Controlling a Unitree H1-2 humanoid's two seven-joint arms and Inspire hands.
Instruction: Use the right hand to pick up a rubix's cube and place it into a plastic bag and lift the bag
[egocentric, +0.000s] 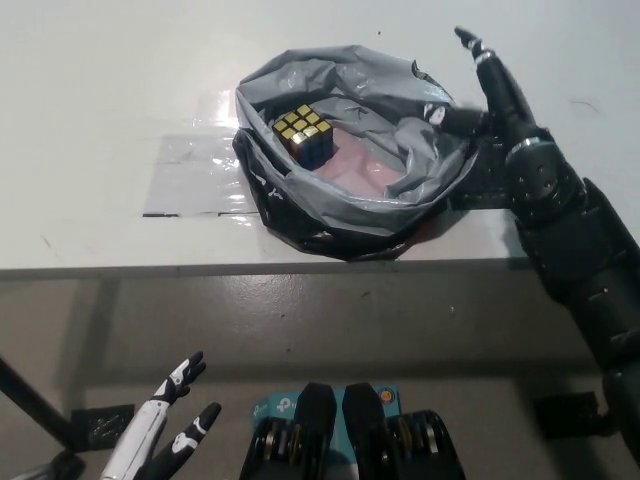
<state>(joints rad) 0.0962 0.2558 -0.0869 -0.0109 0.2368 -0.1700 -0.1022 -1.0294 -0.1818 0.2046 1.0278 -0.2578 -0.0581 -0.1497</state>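
Already the rubix's cube (304, 135) sat inside the plastic bag (350, 200), so placing looked done and lifting the bag was the step in hand. Head view only: black right hand (490, 85) was at the bag's right rim, fingers (470, 42) stretched out away from the robot, holding nothing that I could see (a fingertip near the rim maybe touching it, hard to tell). Cube was well to the left of that hand, in the bag's left part, yellow face up, one corner toward the robot; no long axis, being a cube. Bag lay slumped with its mouth open upward, wider across than deep. Next move would call for closing on the rim fold and rising. White left hand (160, 440) rested low, fingers spread, empty.
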